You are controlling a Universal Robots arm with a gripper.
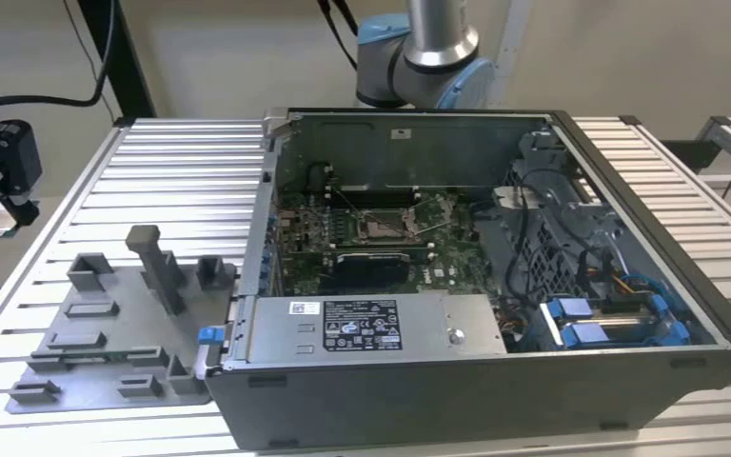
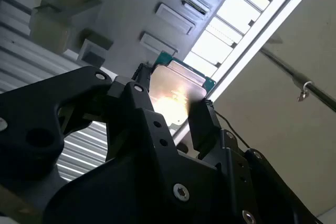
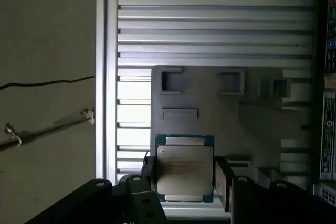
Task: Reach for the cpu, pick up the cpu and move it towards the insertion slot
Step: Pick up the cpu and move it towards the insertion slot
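Note:
The cpu (image 3: 185, 169), a small square chip with a pale silver face and a green rim, sits between the two black fingers (image 3: 224, 181) of my gripper (image 3: 185, 178), which is shut on it. In the second wrist view the cpu (image 2: 176, 95) shines between the fingers of the gripper (image 2: 170, 106). It hangs above the left edge of the grey fixture plate (image 3: 220, 119). In the exterior view my gripper (image 1: 4, 190) is at the far left, beyond the table edge. The insertion slot (image 1: 381, 227) lies inside the open computer case (image 1: 493, 381), on the green board.
The grey fixture plate (image 1: 111, 324) with upright blocks lies on the ribbed metal table (image 1: 175, 181), to the exterior view's left of the case. A black rectangular recess (image 1: 365, 271) sits just in front of the slot. Cables and blue drive brackets (image 1: 607, 319) fill the case's right side.

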